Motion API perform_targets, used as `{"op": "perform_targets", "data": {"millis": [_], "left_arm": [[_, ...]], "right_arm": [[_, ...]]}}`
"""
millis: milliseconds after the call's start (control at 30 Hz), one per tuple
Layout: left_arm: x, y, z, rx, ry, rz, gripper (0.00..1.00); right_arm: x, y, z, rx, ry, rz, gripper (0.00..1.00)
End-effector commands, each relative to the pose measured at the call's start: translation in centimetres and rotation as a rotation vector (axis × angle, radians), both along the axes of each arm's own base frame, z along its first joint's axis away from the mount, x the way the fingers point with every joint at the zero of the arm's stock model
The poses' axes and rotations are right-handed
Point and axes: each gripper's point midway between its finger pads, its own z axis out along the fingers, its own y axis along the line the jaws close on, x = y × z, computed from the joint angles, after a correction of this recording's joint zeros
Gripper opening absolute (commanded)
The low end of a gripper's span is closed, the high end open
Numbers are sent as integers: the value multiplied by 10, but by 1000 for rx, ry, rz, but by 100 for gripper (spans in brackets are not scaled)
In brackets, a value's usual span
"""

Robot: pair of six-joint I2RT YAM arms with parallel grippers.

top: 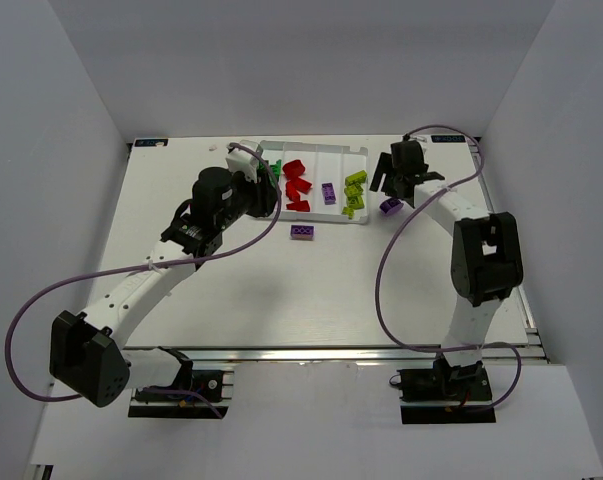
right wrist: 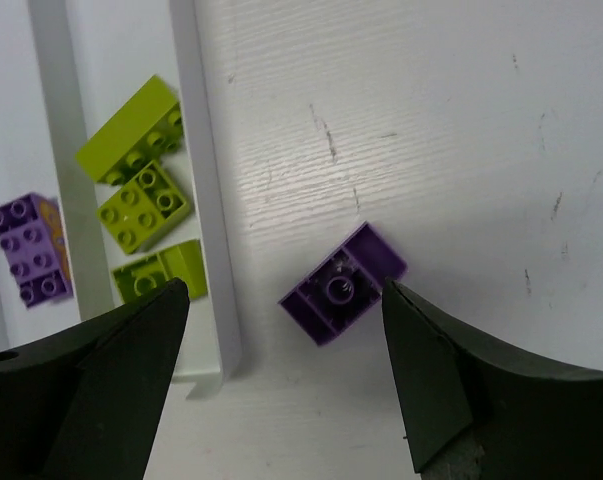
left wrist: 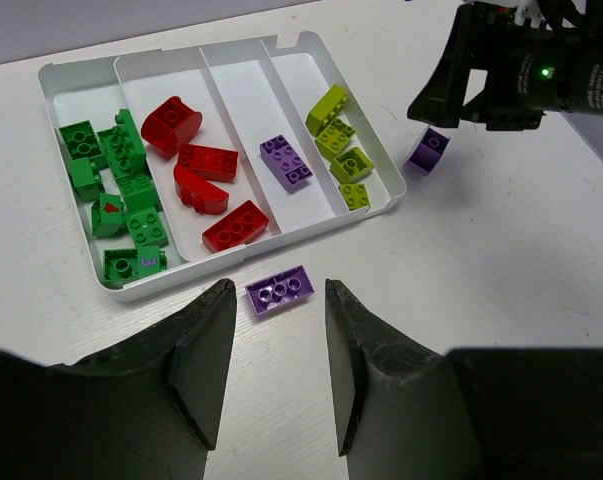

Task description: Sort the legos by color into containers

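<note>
Overhead, two close wrist views; tray seemingly shared.

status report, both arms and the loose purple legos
Left gripper open over flat purple brick. Right gripper open over tipped purple brick. Both outside tray. Nothing in the way.

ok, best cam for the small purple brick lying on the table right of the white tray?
Right wrist: the small purple plastic brick sits large, framed by the open right claw, hollow underside up. Left wrist shows it small, off the white plastic tray's corner. Top external shows only a purple speck by the right arm.
</note>
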Motion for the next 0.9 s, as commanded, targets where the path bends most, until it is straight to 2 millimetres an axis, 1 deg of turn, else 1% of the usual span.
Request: {"op": "perform_targets", "data": {"millis": [0,33,133,200,233,400,467,500,533,567,600,633,767,867], "left_arm": [[0,5,7,1,-33,15,51],[1,5,7,3,-33,16,51],[2,4,3,11,-23,10,51],[3,4,0,15,-19,11,51],[3,4,-1,18,-17,13,51],[4,4,-4,24,-11,15,51],[4,3,-3,23,-12,12,51],[4,3,-3,24,-13,12,51],[4,3,-3,24,-13,12,51],[4,3,-4,25,-12,10,51],[3,3,-3,23,-13,9,51],[3,3,-3,23,-13,9,51],[3,3,-1,20,-16,6,51],[2,3,0,18,-19,4,51]], "right_arm": [[16,-22,0,-23,19,-139,82],[21,-24,-5,-27,31,-163,82],[22,-32,-17,-34,77,-185,81],[20,-35,-21,-32,87,-191,80],[22,-36,-19,-23,73,-194,80],[17,-34,-29,7,102,-184,80],[13,-35,-40,11,139,-184,80],[15,-34,-40,16,146,-182,80],[14,-33,-47,16,170,-183,80],[11,-34,-51,16,194,-183,80],[13,-33,-50,18,196,-182,79],[11,-32,-56,20,215,-177,79],[8,-35,-62,29,226,-179,77],[7,-37,-63,31,224,-181,75]]}}
